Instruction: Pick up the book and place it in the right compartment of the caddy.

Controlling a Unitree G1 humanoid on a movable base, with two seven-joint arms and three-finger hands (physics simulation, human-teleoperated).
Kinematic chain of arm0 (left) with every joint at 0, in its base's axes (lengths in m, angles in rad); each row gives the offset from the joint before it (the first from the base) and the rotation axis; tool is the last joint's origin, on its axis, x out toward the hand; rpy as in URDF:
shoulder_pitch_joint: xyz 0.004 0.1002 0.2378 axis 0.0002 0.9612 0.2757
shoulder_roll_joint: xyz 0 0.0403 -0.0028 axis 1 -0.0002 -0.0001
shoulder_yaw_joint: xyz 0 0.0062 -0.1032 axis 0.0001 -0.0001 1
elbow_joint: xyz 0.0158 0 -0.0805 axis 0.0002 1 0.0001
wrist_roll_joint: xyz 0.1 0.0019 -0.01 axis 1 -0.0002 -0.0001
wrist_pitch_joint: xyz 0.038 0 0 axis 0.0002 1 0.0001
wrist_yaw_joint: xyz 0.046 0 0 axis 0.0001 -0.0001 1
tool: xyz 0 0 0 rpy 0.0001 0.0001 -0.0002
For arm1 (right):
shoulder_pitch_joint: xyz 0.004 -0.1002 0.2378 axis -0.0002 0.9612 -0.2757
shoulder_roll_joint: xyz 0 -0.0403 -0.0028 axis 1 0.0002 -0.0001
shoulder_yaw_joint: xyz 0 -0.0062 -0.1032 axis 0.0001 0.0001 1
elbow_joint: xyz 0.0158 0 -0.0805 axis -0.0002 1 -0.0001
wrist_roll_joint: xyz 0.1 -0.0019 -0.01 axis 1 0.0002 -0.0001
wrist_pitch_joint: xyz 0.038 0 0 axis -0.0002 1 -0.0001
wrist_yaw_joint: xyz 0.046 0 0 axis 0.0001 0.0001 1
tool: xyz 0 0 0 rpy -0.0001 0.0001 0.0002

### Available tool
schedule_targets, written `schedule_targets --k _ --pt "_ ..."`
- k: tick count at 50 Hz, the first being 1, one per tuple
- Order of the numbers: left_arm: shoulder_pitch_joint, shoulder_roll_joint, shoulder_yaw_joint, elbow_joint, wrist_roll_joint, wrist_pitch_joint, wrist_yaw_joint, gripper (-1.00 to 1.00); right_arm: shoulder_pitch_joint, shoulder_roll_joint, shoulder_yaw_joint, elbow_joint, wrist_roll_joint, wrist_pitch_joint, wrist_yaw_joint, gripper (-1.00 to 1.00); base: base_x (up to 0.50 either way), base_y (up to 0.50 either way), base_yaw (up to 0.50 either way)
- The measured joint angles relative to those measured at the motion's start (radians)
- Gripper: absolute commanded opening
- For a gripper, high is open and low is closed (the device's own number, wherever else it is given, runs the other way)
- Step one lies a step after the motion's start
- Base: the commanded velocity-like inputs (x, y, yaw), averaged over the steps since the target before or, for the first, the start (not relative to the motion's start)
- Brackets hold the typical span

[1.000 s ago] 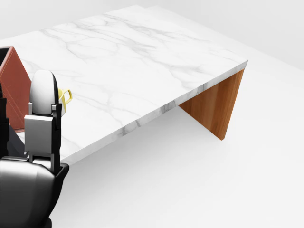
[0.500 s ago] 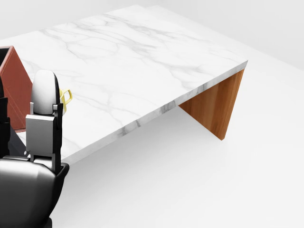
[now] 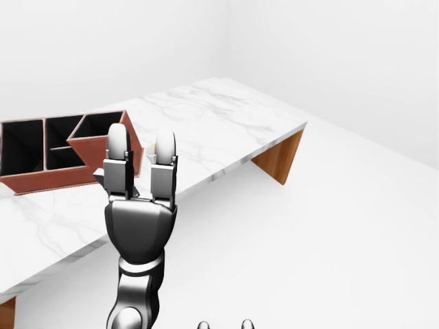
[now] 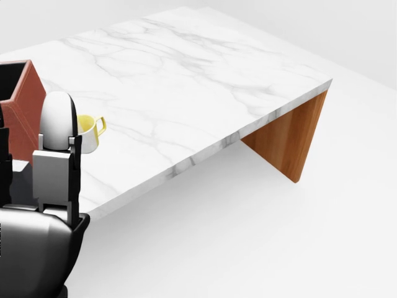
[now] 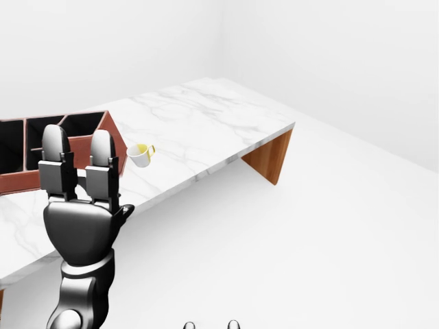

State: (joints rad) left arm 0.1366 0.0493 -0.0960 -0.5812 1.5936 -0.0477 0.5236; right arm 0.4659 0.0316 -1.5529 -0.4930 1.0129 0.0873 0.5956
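White marble-topped table (image 5: 206, 130) with brown wooden slab leg (image 5: 269, 156) at its right end, standing on plain white floor (image 5: 309, 240). Reddish-brown compartmented caddy (image 3: 41, 147) rests on the tabletop at left in eye views. Small white mug with yellow inside (image 5: 140, 154) sits on the marble just beside the caddy's right end.

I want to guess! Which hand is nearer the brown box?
Left. The left hand is up by the box, fingers open; the right hand barely shows, low down. Part of a black book in view.
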Motion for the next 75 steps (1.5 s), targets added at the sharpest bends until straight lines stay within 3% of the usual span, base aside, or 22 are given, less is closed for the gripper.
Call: schedule_targets --k 75 --pt "0.0 0.001 -0.011 0.014 0.01 0.007 0.0 1.0 -0.001 -0.003 0.004 0.011 0.005 0.0 0.006 1.0 0.11 0.16 0.0"
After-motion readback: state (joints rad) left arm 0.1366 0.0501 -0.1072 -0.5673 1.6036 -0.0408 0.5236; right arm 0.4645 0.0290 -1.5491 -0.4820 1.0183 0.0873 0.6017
